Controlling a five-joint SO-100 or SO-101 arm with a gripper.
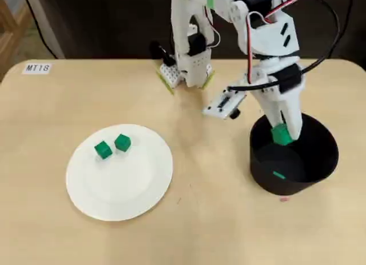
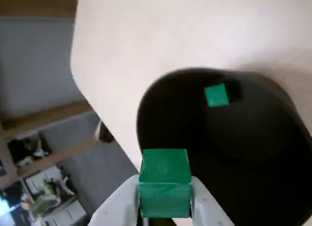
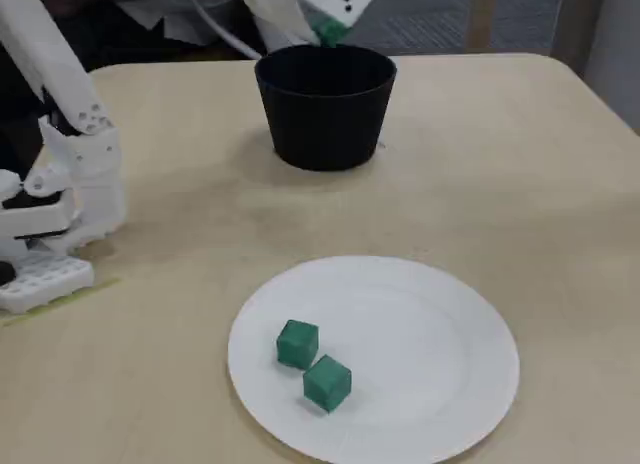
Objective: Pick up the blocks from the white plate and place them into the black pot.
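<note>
My gripper (image 1: 282,135) hangs over the black pot (image 1: 320,156), shut on a green block (image 2: 165,182) that shows between the white fingers (image 2: 202,206) in the wrist view. The held block (image 3: 327,30) sits just above the pot's rim (image 3: 325,59) in the fixed view. Another green block (image 2: 216,95) lies on the pot's floor, also seen as a green block (image 1: 278,175) from overhead. Two green blocks (image 1: 103,149) (image 1: 122,142) rest side by side on the white plate (image 1: 120,188), left of the pot in the overhead view.
The arm's white base (image 1: 186,68) stands at the table's back edge. A white label (image 1: 38,68) lies at the back left corner. The wooden table top (image 1: 217,231) extends around the plate and the pot.
</note>
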